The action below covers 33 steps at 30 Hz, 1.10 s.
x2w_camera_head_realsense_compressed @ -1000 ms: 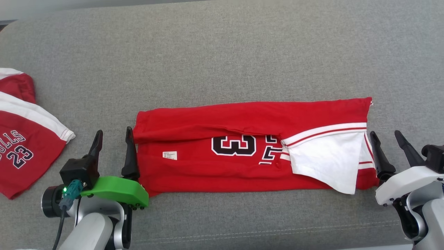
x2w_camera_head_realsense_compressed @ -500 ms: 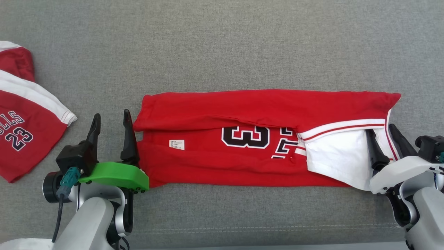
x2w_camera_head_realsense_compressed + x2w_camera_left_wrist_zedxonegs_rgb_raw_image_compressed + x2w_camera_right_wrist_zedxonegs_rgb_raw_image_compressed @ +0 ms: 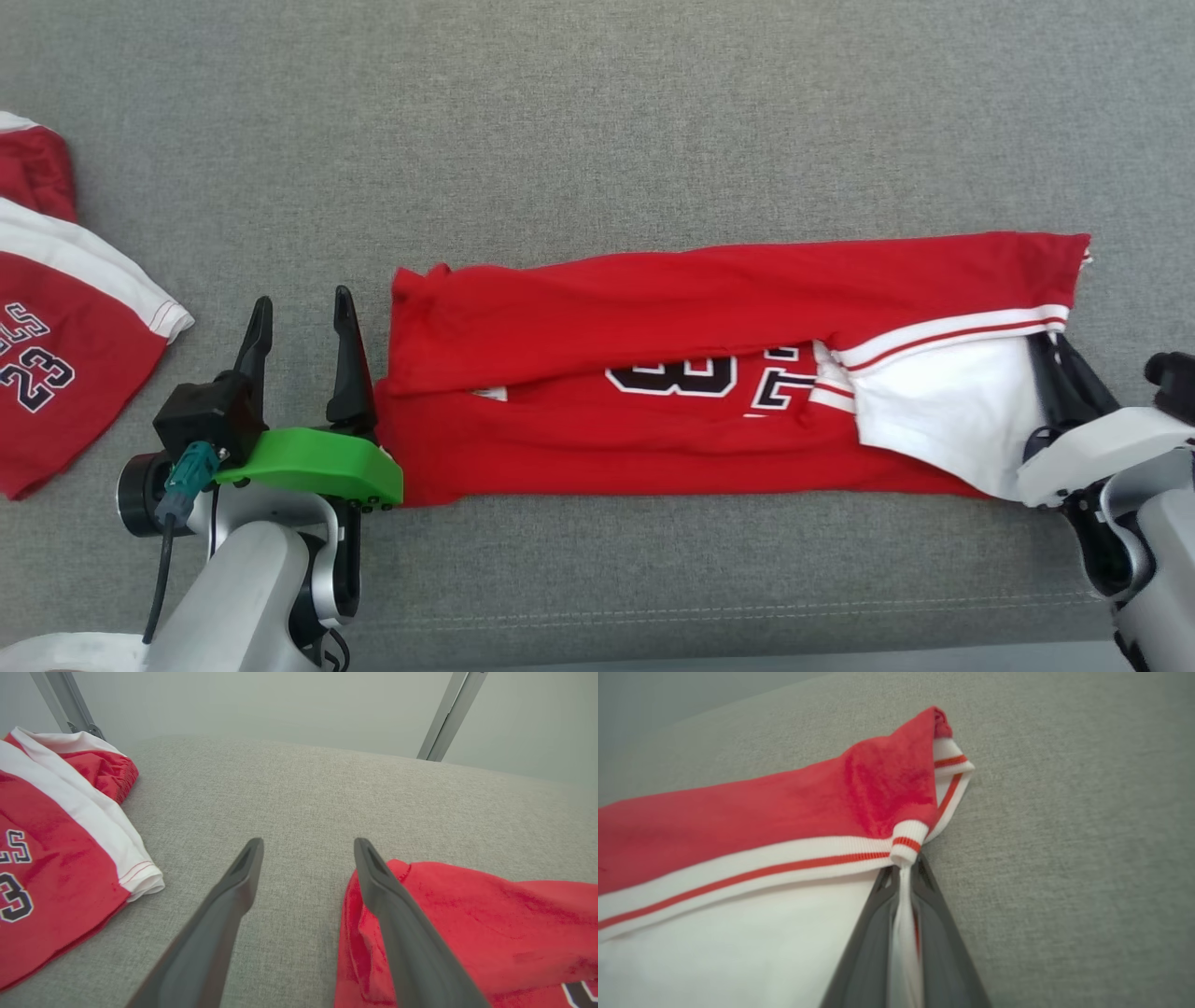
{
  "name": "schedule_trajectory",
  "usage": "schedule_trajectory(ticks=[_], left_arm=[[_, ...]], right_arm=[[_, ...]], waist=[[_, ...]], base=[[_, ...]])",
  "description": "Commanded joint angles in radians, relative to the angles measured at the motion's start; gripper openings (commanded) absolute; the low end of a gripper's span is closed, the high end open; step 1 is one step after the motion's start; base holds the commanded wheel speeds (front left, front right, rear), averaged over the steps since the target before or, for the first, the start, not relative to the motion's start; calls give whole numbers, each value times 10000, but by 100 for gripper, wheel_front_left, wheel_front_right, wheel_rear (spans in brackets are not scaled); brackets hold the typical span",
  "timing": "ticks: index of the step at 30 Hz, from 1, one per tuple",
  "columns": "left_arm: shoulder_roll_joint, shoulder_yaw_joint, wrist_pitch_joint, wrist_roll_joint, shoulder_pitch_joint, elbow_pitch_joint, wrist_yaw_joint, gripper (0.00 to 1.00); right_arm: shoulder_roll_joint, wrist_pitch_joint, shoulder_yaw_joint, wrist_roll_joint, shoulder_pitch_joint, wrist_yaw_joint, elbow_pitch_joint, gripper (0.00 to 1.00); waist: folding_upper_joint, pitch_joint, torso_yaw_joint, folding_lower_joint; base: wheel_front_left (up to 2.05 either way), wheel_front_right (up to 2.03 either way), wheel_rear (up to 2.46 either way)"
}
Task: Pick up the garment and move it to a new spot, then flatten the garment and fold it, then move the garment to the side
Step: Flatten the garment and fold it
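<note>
- While it lies folded into a long band across the middle of the grey cushion, nearer the front edge than the back, the red garment shows part of a black-and-white number below its turned-over upper flap
- Its right end carries white trim with a red stripe, and a white panel below that
- The right gripper is clamped on the trim at that end, with white cloth pinched between its fingers
- The left gripper stands with its jaws apart and holds nothing, one finger just beside the garment's left end
- A second garment, red and white, lies at the cushion's left edge, well apart
</note>
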Motion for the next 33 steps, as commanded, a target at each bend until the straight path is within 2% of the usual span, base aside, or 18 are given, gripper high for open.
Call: schedule_trajectory(ticks=[1, 7, 11, 14, 18, 25, 28, 33], left_arm=[[30, 13, -45, 67, -158, 29, -9, 100], [19, -33, -47, 55, -161, 37, -47, 100], [48, -36, -51, 40, -186, 27, -53, 100], [87, -28, -54, 37, -179, 32, -54, 100], [107, 6, -54, -2, -73, -9, -21, 100], [53, -133, -17, 12, -86, -22, -54, 100], [10, -188, -9, 14, -162, 5, -107, 100], [-154, -327, -18, 43, -345, 164, -216, 100]], right_arm=[[-304, -79, -303, 87, 40, -52, 234, 0], [-839, -263, -1065, 71, -56, -40, 522, 0], [-1032, -291, -898, 92, -217, -39, 478, 0], [-987, -266, -486, 237, -204, -36, -135, 0], [-849, -19, -1, 334, 84, -33, -1729, 0], [-161, 1364, 590, 121, 609, -29, -5068, 0], [110, 1731, 889, -5, 616, -28, -5672, 0], [1030, 2225, 1808, 124, 200, -29, -6318, 0]], waist=[[0, -45, -75, -1], [0, -103, -229, -1], [0, -103, -331, -1], [0, -141, -412, -1], [0, -222, -539, -1], [0, -255, -581, -1], [0, -249, -517, -1], [0, -223, -206, -1]], base=[[0, 0, 0], [0, 0, 0], [0, 0, 0], [0, 0, 0], [0, 0, 0], [0, 0, 0], [0, 0, 0], [0, 0, 0]])
